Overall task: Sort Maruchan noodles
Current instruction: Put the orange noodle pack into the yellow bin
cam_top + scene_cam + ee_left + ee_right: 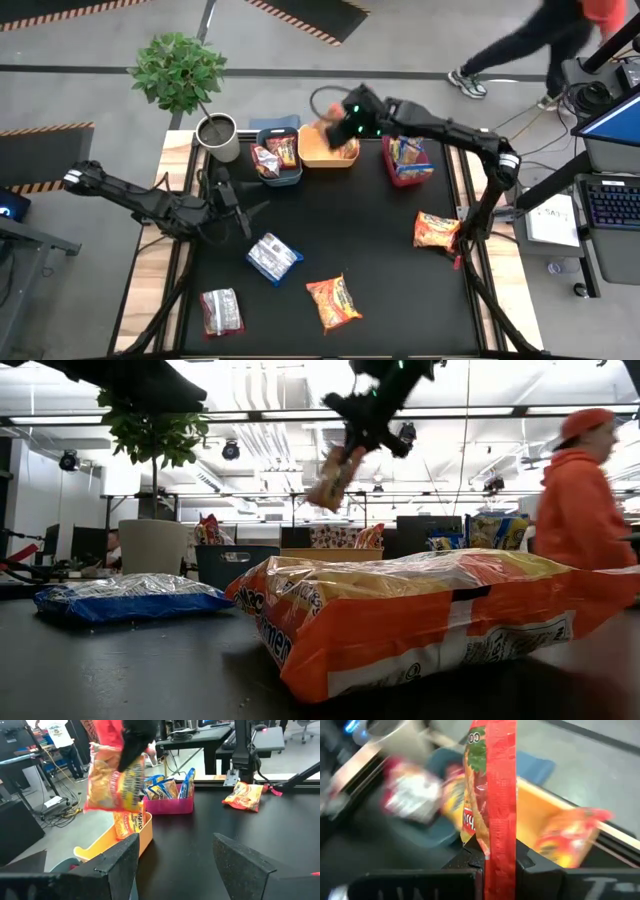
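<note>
Right tool carrying an orange packet over the yellow bin.

Left tool (238,208) idles well above the counter (360,240), fingers apart; loose Maruchan noodles (334,302) await sorting. Right tool (340,128), clamped on an orange packet (490,795), hangs it edge-down above the yellow bin (312,157), probably to drop it among like colours.

Illumination is bright and even, supplied by ceiling lights (262,415) visible in the low view. The black worktop (370,230) shows soft glare and faint shadows. The right wrist view is heavily motion-blurred; its background is smeared. In the low view the nearest orange packet (420,615) is slightly soft.
</note>
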Tool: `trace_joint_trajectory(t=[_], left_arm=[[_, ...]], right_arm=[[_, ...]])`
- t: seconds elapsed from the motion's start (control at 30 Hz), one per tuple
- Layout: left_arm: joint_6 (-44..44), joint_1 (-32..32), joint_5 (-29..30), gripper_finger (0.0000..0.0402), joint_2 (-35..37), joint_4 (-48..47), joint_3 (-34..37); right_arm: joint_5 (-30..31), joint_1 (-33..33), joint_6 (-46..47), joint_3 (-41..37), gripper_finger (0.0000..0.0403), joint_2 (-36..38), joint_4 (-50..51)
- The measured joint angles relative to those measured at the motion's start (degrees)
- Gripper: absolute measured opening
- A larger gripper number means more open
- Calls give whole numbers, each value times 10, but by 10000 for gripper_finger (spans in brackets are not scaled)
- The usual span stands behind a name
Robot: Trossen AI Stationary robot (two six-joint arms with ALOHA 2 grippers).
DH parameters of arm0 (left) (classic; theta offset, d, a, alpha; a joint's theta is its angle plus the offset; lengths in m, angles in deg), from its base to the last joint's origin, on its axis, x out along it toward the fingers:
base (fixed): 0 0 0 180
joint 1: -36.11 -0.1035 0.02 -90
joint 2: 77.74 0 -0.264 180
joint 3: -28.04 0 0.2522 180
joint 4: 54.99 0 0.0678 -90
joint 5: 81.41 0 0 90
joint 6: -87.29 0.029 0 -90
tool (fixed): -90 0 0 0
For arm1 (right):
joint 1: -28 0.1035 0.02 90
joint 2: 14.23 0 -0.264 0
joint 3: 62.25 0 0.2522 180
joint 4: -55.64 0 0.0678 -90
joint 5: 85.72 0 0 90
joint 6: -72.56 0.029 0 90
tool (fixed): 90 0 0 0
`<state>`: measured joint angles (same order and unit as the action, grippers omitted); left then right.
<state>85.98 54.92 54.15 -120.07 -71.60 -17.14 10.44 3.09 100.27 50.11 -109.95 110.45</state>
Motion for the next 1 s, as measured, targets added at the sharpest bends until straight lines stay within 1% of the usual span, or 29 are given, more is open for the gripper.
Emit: trace_joint_trajectory(t=[0.13, 0.23, 0.37, 0.5, 0.9, 1.0], left_arm=[[-7, 0, 0, 231, 5, -2, 0], [-7, 0, 0, 231, 0, -2, 0], [1, 0, 0, 231, -7, -2, 0], [7, 0, 0, 231, -9, -1, 0], [8, 0, 0, 231, -9, 2, 0], [9, 0, 0, 231, -9, 2, 0]], right_arm=[[0, -55, 49, -34, 22, 0, -11], [1, -72, 75, -66, 22, -1, -31], [1, -74, 98, -91, 22, -1, -42], [25, -74, 115, -110, 22, -1, -54], [29, -72, 119, -106, 23, -64, -79], [29, -72, 114, -105, 35, -73, -80]])
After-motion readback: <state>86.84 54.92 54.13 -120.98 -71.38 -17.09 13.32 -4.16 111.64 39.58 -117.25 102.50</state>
